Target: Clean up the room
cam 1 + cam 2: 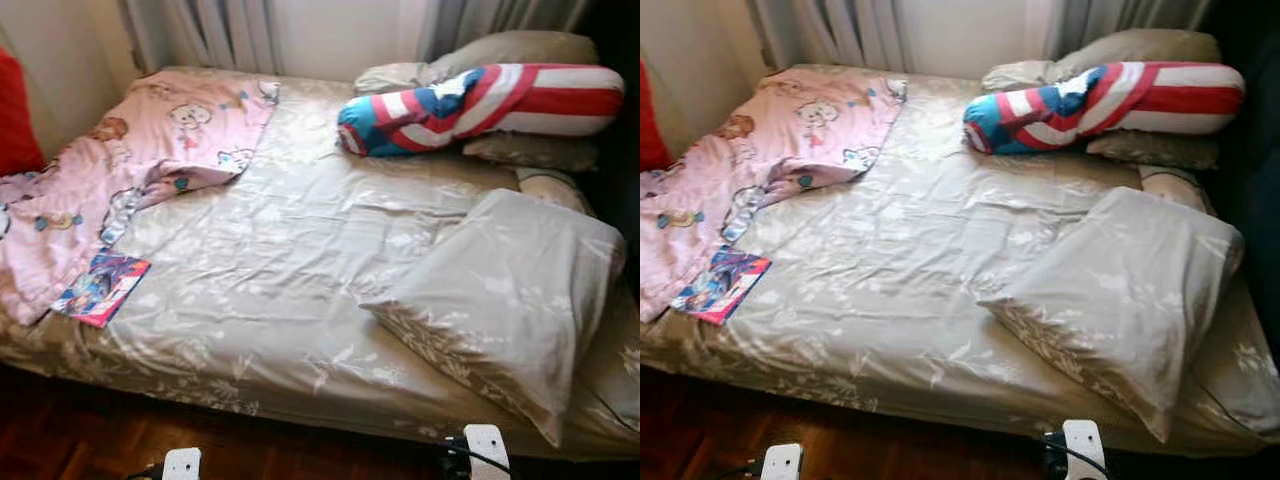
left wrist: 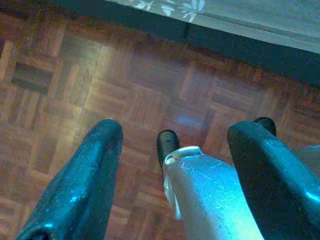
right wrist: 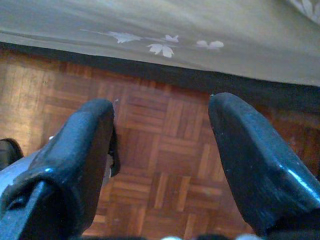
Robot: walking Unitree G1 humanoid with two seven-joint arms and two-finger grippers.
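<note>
While the robot stands at the long side of the bed (image 1: 300, 300) with both arms hanging down by the parquet floor (image 2: 125, 100), nothing on the bed has been picked up, so here's how the clutter looks going left to right. Far left there's a pink cartoon blanket (image 1: 120, 170) bunched along the left side and spilling over the edge; it's soft and light but floppy, so I'd guess pinching a thick fold near the crumpled middle beats chasing a thin corner. Just touching its lower edge is a colourful book (image 1: 100, 288) lying flat near the left front corner of the mattress. It looks thin, stiff and probably glossy, so likely slippery, and the edge nearest the bed's rim seems the easiest to nip. Over to the right, at the back by the curtains (image 1: 210, 35), a red, white and blue bolster (image 1: 480, 105) lies on top of some beige pillows; squashy and light, grab it mid-body. Front right, a big grey leaf-print pillow (image 1: 510, 290) sits tilted, bulky but soft, so a corner is the best hold. The left gripper (image 2: 172, 155) is spread wide with nothing in it, pointing at the floor, and the right gripper (image 3: 162, 150) is the same, released and empty near the bed's edge.
</note>
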